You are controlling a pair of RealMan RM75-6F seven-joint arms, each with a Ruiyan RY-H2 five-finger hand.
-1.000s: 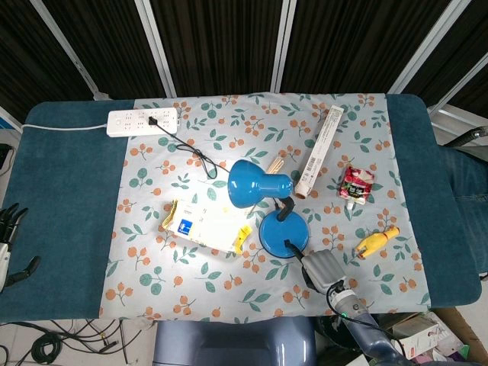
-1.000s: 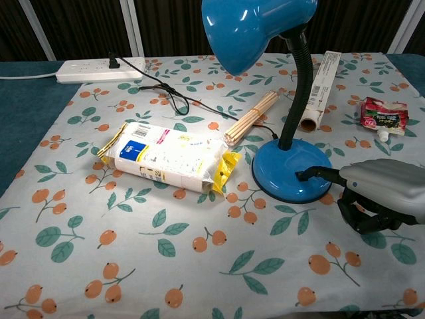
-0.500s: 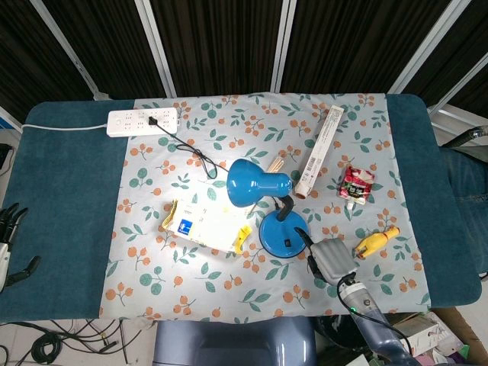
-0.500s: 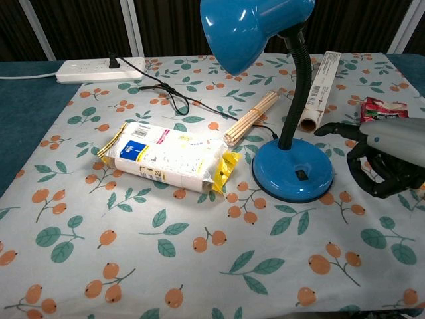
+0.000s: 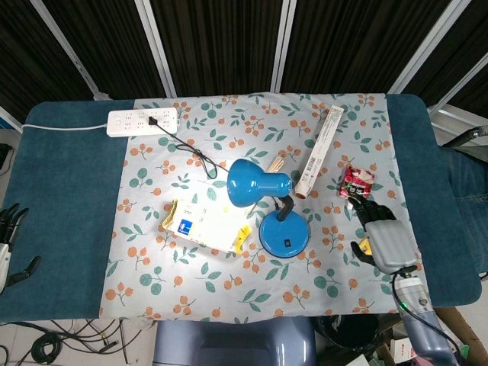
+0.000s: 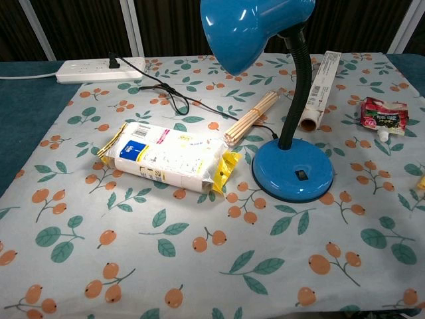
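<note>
I have swung my right hand (image 5: 385, 242) away from the round base of the blue gooseneck desk lamp (image 5: 284, 235); it now hovers at 3 o'clock of that base, over the small yellow toy (image 5: 365, 247) that was lying clear before. Its dark fingers (image 5: 366, 210) point toward the red snack pouch (image 5: 355, 181), opened out, holding nothing I can see. Head view alone shows this hand; chest view has lost it. Left hand (image 5: 9, 240) idles spread at the table's 9 o'clock edge
</note>
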